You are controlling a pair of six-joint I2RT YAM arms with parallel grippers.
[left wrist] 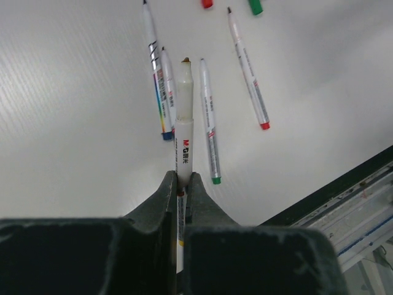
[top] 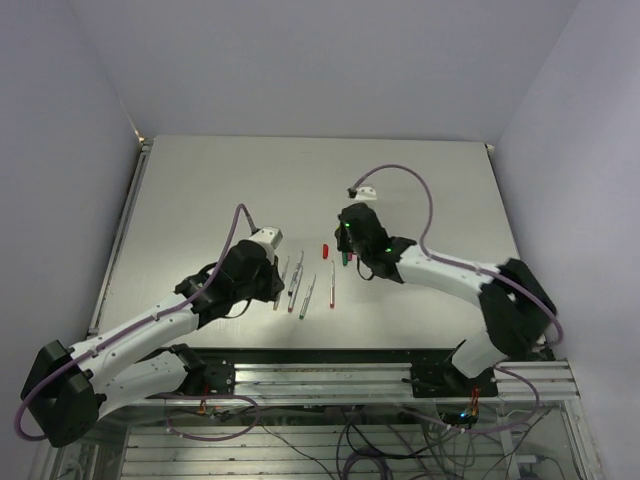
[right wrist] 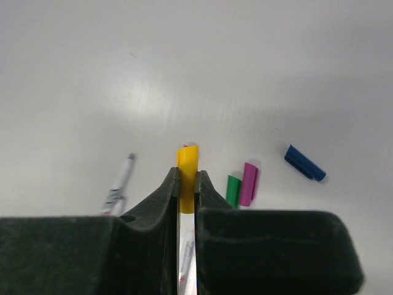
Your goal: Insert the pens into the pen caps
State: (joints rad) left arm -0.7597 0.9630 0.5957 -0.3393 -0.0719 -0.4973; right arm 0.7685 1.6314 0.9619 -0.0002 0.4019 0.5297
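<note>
Yellow cap (right wrist: 187,163) is clamped between the pads of the right hand (right wrist: 187,179). Its upper part stands clear of the fingertips, presumably so a pen can enter.

Left hand (left wrist: 182,181) is closed tight on one pen (left wrist: 184,110), gripped low on the barrel. The bare tip and most of the barrel project forward, which leaves room for a cap. The tip looks yellowish-brown, so I judge it the yellow cap's match.

Four loose pens (left wrist: 209,117) lie roughly parallel on the counter (top: 200,200), uncapped. Green cap (right wrist: 233,190) and purple cap (right wrist: 249,183) lie side by side, blue cap (right wrist: 305,163) apart from them, red cap (top: 325,249) near the right hand.

The two hands are apart and nothing is mated yet. Next move needs pen and cap brought onto one axis.
</note>
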